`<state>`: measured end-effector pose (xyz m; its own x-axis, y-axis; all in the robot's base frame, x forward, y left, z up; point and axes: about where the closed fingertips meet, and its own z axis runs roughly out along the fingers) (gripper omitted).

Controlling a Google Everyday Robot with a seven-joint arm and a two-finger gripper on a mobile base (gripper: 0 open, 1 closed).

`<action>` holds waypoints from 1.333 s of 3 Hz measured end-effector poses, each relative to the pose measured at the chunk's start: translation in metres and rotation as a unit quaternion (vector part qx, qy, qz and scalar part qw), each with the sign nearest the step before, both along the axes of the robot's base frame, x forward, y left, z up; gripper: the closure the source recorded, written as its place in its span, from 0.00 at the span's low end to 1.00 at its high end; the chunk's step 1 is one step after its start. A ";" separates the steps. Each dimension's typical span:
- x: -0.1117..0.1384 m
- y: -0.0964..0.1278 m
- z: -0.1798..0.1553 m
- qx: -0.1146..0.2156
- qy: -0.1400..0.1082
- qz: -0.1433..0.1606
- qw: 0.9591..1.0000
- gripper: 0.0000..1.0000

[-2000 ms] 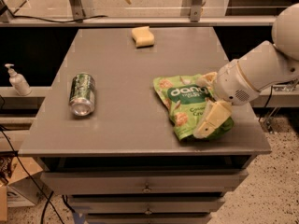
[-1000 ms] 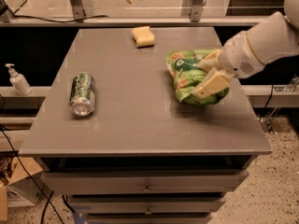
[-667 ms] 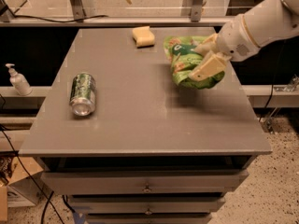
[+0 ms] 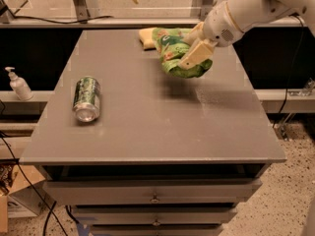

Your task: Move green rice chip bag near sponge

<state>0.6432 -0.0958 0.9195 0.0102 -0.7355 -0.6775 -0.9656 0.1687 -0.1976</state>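
The green rice chip bag (image 4: 174, 50) hangs crumpled in the air over the far middle of the grey table (image 4: 147, 112). My gripper (image 4: 194, 48) comes in from the upper right and is shut on the bag's right side, with one beige finger (image 4: 196, 54) lying across its front. The pale-yellow sponge (image 4: 146, 37) lies at the table's far edge. The bag overlaps and hides the sponge's right part, so only its left end shows.
A green metal can (image 4: 86, 98) lies on its side at the table's left. A white pump bottle (image 4: 18, 84) stands on a ledge left of the table. Drawers sit under the tabletop at the front.
My gripper has lifted the bag off the table's right side and carried it up and to the left, toward the far edge, until it overlaps the sponge.
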 end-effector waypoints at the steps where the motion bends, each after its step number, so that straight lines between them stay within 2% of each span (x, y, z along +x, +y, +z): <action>1: 0.023 0.011 -0.013 -0.002 0.015 -0.001 1.000 0.82; 2: 0.041 0.013 -0.029 -0.016 0.033 -0.010 0.999 0.59; 3: 0.054 0.006 -0.042 -0.030 0.047 -0.029 0.998 0.36; 4: 0.054 0.008 -0.044 -0.030 0.049 -0.027 0.998 0.13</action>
